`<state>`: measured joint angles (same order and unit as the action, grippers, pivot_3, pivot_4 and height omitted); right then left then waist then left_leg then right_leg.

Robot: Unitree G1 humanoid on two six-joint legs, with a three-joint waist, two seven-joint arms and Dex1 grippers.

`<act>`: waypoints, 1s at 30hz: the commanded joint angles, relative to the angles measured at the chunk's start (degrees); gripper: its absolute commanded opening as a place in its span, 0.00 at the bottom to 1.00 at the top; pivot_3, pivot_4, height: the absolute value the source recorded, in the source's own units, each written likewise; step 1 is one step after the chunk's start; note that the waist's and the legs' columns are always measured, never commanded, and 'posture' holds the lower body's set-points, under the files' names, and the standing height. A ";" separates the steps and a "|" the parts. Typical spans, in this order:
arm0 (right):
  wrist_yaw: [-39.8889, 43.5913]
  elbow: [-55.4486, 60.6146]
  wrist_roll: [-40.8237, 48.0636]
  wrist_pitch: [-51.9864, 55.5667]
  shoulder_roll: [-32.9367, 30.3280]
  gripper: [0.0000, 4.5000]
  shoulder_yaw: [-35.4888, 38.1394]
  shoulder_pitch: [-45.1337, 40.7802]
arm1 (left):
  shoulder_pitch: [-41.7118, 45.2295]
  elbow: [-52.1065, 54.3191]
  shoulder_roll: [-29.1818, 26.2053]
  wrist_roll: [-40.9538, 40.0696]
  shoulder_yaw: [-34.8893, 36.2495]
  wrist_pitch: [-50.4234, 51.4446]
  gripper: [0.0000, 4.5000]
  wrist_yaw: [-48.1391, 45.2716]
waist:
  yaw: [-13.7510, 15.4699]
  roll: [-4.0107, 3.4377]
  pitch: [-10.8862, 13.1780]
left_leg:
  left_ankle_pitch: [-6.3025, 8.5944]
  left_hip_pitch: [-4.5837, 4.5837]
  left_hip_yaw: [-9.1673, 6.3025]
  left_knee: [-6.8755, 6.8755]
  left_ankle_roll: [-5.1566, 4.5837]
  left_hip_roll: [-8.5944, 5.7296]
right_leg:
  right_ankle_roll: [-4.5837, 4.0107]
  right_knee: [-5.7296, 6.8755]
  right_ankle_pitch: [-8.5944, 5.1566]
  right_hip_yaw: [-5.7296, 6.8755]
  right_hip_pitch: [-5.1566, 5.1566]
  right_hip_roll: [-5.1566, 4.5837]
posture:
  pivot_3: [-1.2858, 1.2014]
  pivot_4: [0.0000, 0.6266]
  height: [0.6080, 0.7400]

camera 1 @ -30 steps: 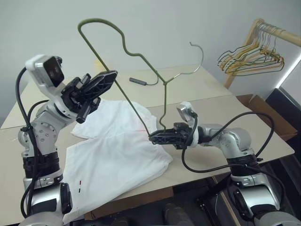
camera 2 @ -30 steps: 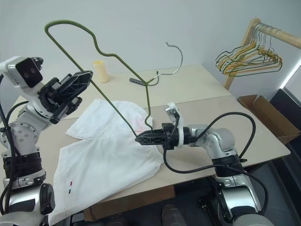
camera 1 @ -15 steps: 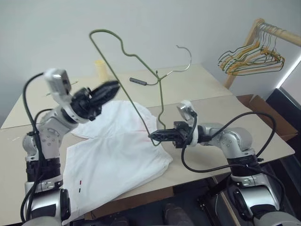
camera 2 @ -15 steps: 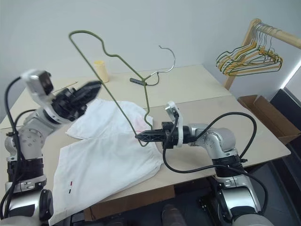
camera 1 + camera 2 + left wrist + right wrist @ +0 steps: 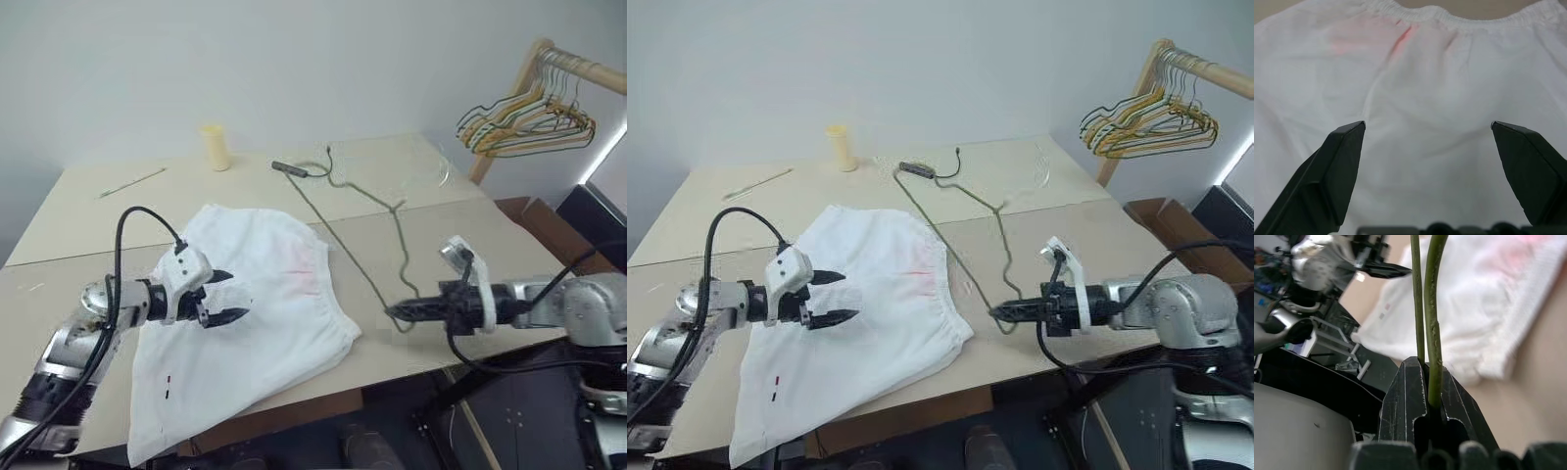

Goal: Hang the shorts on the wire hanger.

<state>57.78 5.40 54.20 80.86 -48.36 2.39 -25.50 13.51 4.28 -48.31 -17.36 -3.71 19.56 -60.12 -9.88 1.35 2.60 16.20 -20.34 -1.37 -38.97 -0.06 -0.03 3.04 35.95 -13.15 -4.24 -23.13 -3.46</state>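
I've got right fingers (image 5: 997,313) clamped on the hanger (image 5: 965,192), held above the worktop (image 5: 1097,235), left fingers (image 5: 838,298) spread wide over the flat shorts (image 5: 892,304), ready to grab fabric.

The light is soft and even, and the wall (image 5: 323,69) behind is pale without hard shadows. At the far right edge a thin bright strip (image 5: 607,157) gives a cold glow. The shorts (image 5: 872,304) are very bright and nearly lose their folds. Shadows on the table (image 5: 88,206) are weak and short. In both eye views the hanger (image 5: 362,211) looks smeared and doubled, and the right gripper (image 5: 397,311) is also a little blurred. In the left wrist view the cloth is soft, out of focus, and the dark fingers (image 5: 1334,171) are sharper. In the right wrist view the wire (image 5: 1433,308) is sharp, the background is blurred.
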 commanded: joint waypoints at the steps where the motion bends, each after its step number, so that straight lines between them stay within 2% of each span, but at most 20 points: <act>1: -1.37 -3.19 -4.89 -0.82 -3.29 0.00 -3.03 -0.38 | 0.15 4.34 -1.15 1.25 -0.36 -1.59 1.00 -1.23 | -0.03 0.01 0.00 | 0.00 0.00 0.03 0.00 0.00 0.02 | 0.01 0.00 -0.01 -0.01 0.01 0.01 | 0.45 0.00 1.00; 3: 0.23 -7.79 -6.74 -0.01 -4.80 0.00 -6.13 -1.95 | -0.10 5.04 -0.89 1.65 -0.18 -1.21 1.00 -0.90 | -0.02 0.01 0.00 | 0.00 0.01 0.07 -0.01 0.00 0.03 | 0.02 0.00 -0.01 -0.01 0.03 0.02 | 0.45 0.00 1.00; 6: 6.95 -16.39 -7.37 3.16 -6.75 0.00 -11.92 -5.35 | -0.56 5.60 -0.85 2.41 -0.12 -0.79 1.00 -0.75 | -0.26 -0.01 0.01 | 0.00 0.02 0.14 -0.01 0.00 0.03 | 0.02 0.01 -0.01 -0.09 0.01 0.03 | 0.46 0.00 1.00; 9: 15.12 -20.35 -8.97 0.65 -9.46 0.00 -17.27 -6.21 | -1.64 6.11 -1.38 3.32 -0.51 -1.38 1.00 -1.25 | -0.24 -0.03 0.02 | 0.00 0.02 0.13 -0.01 -0.01 0.02 | 0.03 0.01 -0.01 -0.12 0.00 0.04 | 0.46 0.00 1.00; 13: 20.42 -24.23 -11.59 -0.56 -9.79 0.00 -22.08 -8.24 | -2.76 7.19 -1.44 3.28 -0.19 -1.05 1.00 -1.74 | -0.22 -0.03 0.02 | 0.01 0.01 0.08 -0.01 -0.03 0.03 | 0.04 -0.01 -0.02 -0.11 0.01 0.02 | 0.46 0.00 1.00; 18: 22.58 -25.94 -14.87 -3.86 -7.59 0.00 -24.74 -8.25 | -2.66 6.22 0.02 3.43 -0.21 -0.17 1.00 -0.72 | -0.15 -0.03 0.02 | 0.01 0.03 -0.01 -0.03 -0.03 0.04 | 0.05 0.03 -0.02 -0.10 0.01 0.03 | 0.46 0.00 1.00; 30: 25.66 -29.42 -19.60 -7.30 -4.13 0.00 -24.64 -9.94 | -2.87 5.22 0.48 4.38 0.06 -0.36 1.00 0.25 | 0.32 -0.03 0.02 | 0.01 0.04 -0.17 -0.05 -0.03 0.02 | 0.04 0.10 0.00 -0.11 0.00 0.01 | 0.47 0.00 1.00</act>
<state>81.89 -24.82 34.73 74.61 -52.38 -23.00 -33.59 10.43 9.04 -47.57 -13.27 -4.67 19.88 -60.13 -9.56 1.32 2.62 16.21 -20.30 -1.54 -39.02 -0.09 -0.01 3.08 36.06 -13.15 -4.35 -23.13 -3.46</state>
